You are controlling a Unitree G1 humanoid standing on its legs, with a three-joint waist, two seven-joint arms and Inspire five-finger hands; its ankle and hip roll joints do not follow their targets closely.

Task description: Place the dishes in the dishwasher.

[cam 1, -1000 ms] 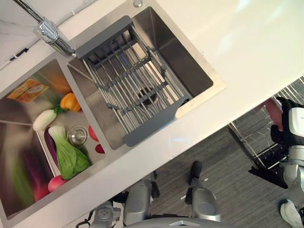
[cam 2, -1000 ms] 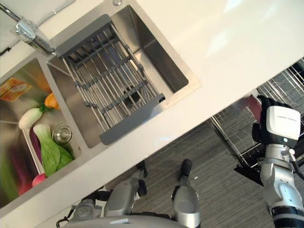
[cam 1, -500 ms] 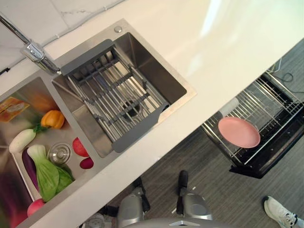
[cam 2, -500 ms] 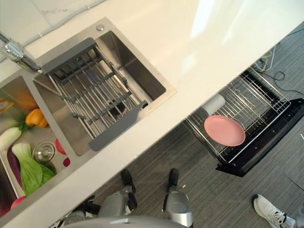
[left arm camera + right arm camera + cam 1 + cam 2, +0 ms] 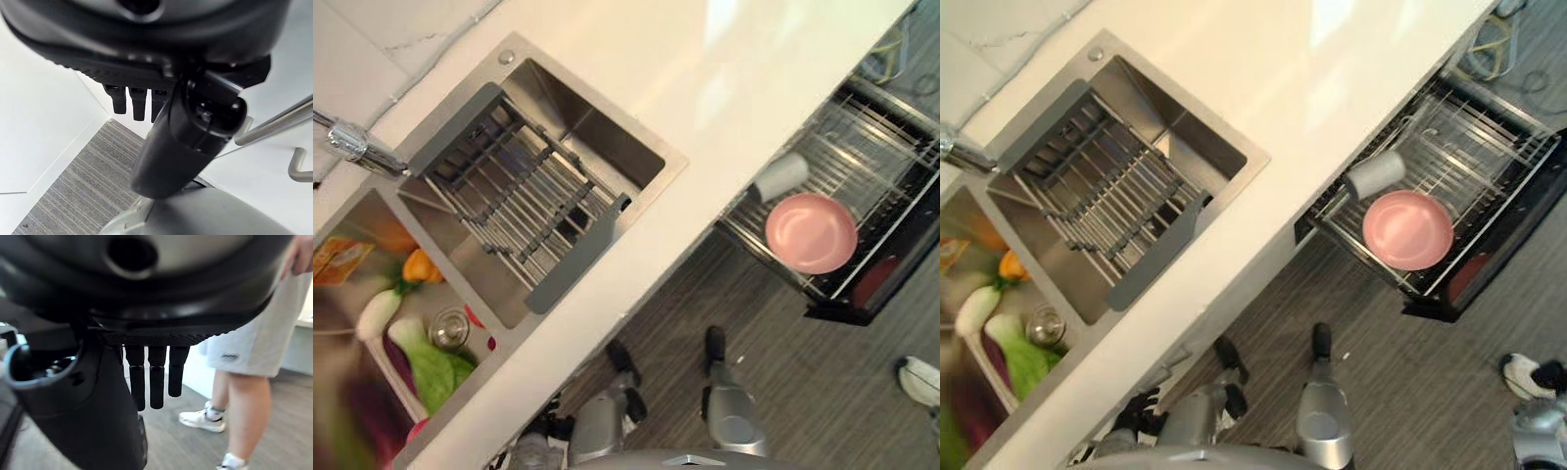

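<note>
The pink plate (image 5: 1408, 230) lies flat in the dishwasher rack (image 5: 1489, 137), beside a white cup (image 5: 1375, 173). Right hand (image 5: 154, 374) and left hand (image 5: 134, 100) hang with relaxed fingers, holding nothing.

You've got a double sink (image 5: 641, 147) in a white counter (image 5: 724, 88), w/ a grey drain rack (image 5: 524, 201) across one basin, veg incl. bok choy (image 5: 435, 367) in the other, faucet (image 5: 357, 147) behind. Person (image 5: 244, 362) stands nearby.
</note>
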